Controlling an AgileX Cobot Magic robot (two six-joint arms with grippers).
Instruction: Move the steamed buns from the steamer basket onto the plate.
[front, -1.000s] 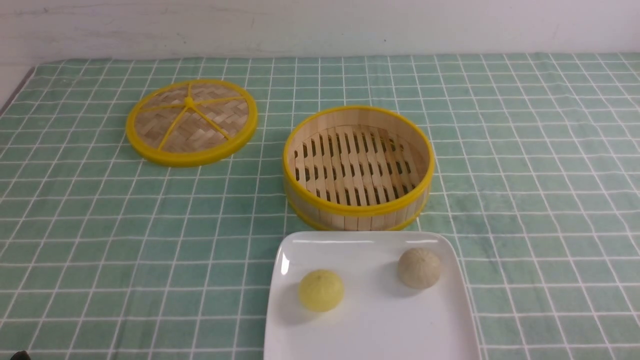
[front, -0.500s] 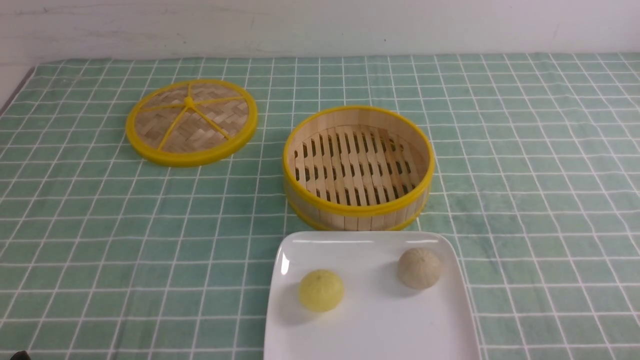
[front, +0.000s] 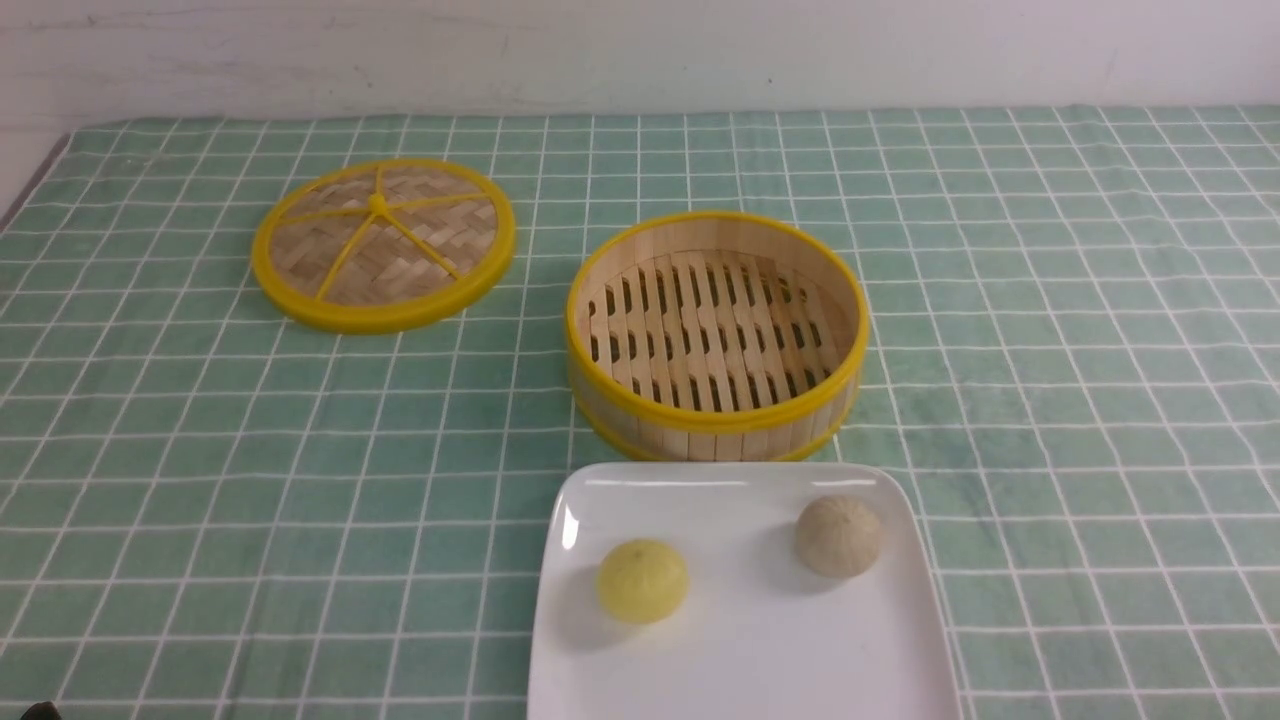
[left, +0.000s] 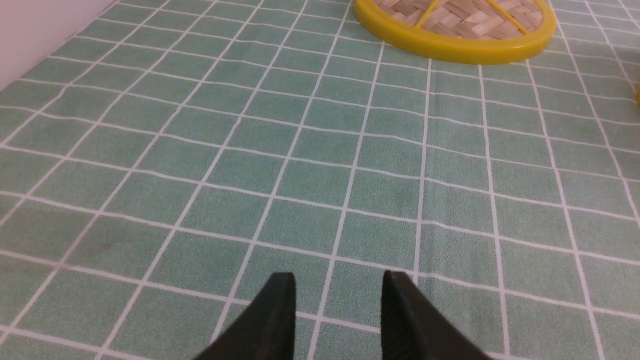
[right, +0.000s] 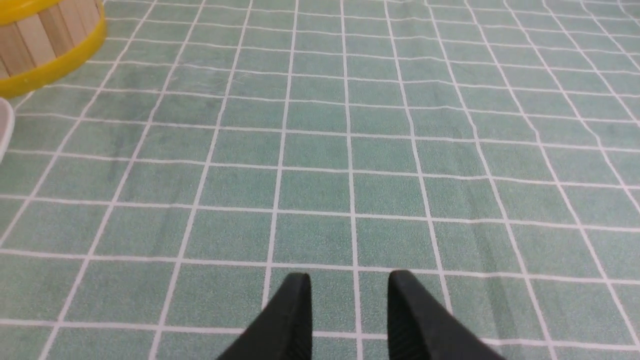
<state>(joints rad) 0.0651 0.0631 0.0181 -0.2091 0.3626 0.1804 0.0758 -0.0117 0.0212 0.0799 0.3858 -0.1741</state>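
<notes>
White plate (front: 740, 660) nearest the robot carried both steamed buns (front: 642, 580); beyond it the steamer basket (front: 716, 415) stood bare. Left end effector (left: 337, 285) and right end effector (right: 349, 284) hovered released, grasping nothing, over the counter (front: 1050, 400) at either side.

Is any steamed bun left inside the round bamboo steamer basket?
No, the round bamboo steamer basket shows only bare slats; both small dome-shaped buns sit on the white square plate.

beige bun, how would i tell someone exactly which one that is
Find the white square plate at the near edge of the green checked cloth. Two buns sit on it; the beige bun is on the robot's right, nearer the steamer basket, unlike the yellow bun.
</notes>
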